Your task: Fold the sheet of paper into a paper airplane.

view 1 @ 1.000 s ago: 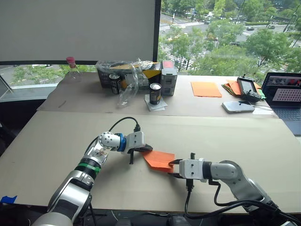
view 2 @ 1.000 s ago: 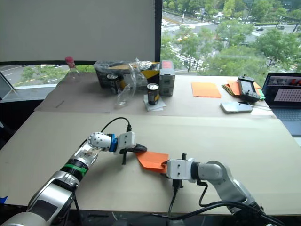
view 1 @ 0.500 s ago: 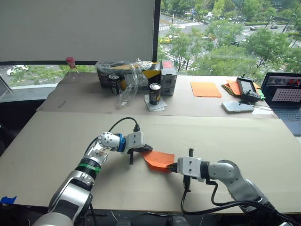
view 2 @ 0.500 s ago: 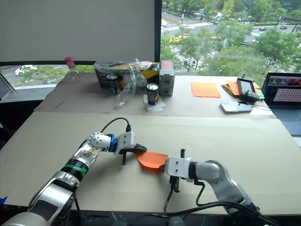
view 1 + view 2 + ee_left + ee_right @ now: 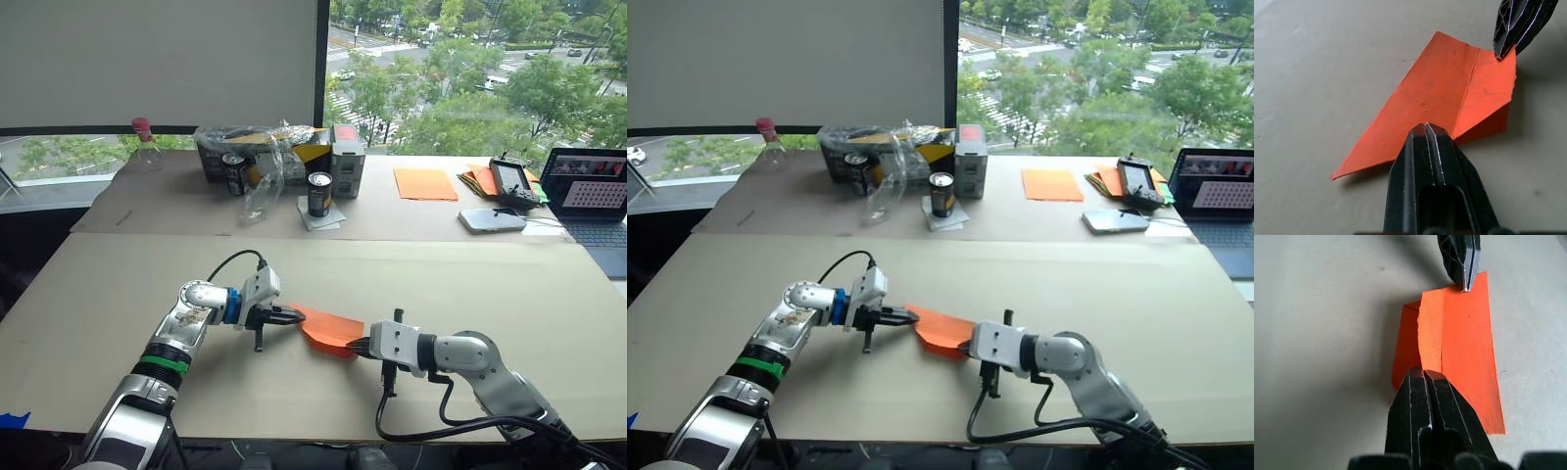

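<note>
Both arms low, reaching inward toward each other. Left gripper [image 5: 290, 316] pointing to 3 o'clock, fingers [image 5: 1426, 142] pressed together on the paper [image 5: 328, 329]. Right gripper [image 5: 359, 346] pointing to 9 o'clock, fingers [image 5: 1422, 382] closed on the paper's opposite edge.

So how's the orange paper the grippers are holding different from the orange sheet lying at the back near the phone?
The paper airplane is folded into a creased, layered wedge; the paler orange sheet lies flat and smooth. The airplane is pinched between the left gripper and right gripper on the near board; the sheet lies untouched farther back. Both are orange paper.
</note>
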